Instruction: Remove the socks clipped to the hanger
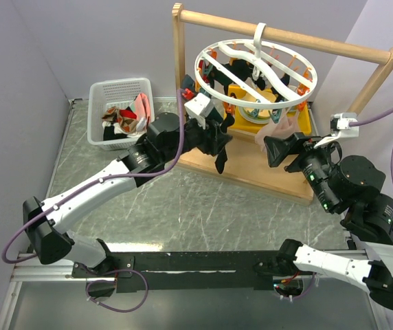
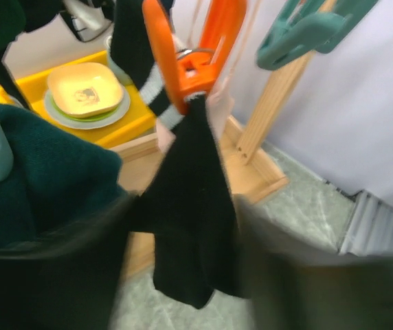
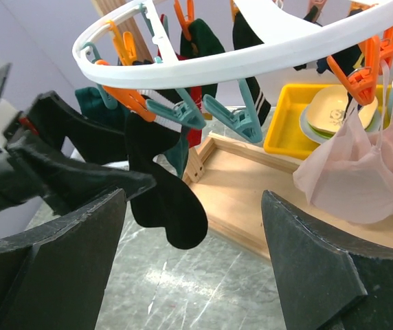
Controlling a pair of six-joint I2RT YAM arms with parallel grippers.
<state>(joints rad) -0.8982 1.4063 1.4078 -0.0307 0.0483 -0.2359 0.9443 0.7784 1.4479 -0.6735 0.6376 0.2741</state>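
Observation:
The white round hanger [image 1: 206,77] hangs by its hook from a wooden rail, with several socks clipped under it. A black sock [image 1: 220,163] hangs from an orange clip [image 2: 191,48] at the ring's near left. My left gripper [image 1: 217,136] is up against it. In the blurred left wrist view the sock [image 2: 189,206] hangs between the spread jaws of that gripper [image 2: 183,275]. My right gripper [image 1: 273,148] is open and empty, just below a pale pink sock [image 1: 277,129]. In the right wrist view, the pink sock [image 3: 354,179] and black sock [image 3: 162,199] hang beyond that gripper [image 3: 193,206].
A white basket [image 1: 97,96] at the back left holds several loose socks. The tall wooden frame [image 1: 286,34] stands on a wooden base [image 1: 251,172]. A yellow tray [image 1: 305,124] with a bowl [image 2: 86,89] and plate sits behind the hanger.

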